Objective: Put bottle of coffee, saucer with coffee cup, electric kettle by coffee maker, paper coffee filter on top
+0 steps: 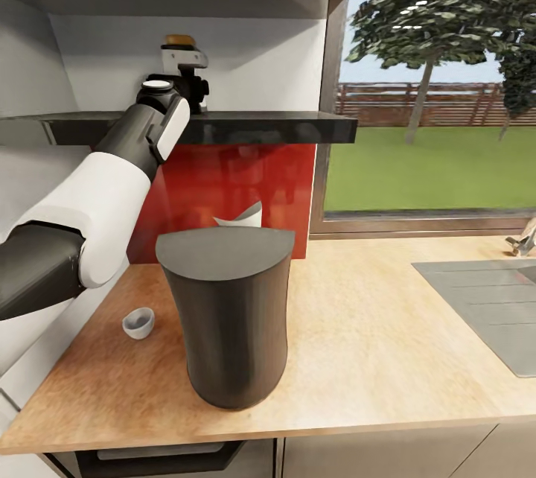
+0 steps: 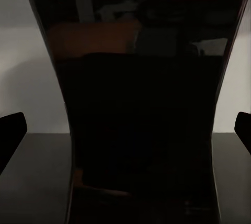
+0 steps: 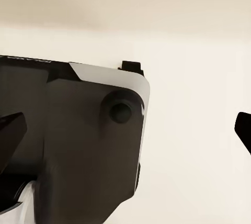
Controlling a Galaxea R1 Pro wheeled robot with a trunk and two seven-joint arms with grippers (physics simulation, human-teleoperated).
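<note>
The countertop [image 1: 372, 344] carries the coffee maker [image 1: 227, 322], with a paper filter [image 1: 242, 217] just behind its top and the coffee cup [image 1: 138, 322] at its left. On the kitchen shelf [image 1: 260, 126] the left gripper [image 1: 195, 94] reaches the bottle of coffee [image 2: 141, 103], fingers [image 2: 11, 130] spread on both sides, not touching. The right gripper's [image 3: 125, 135] fingers stand apart, grasping nothing.

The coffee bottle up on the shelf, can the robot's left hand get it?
Probably yes. The left hand is already up at the shelf, and its wrist view shows the bottle big and close between the open fingers. Nothing stands between them.
</note>
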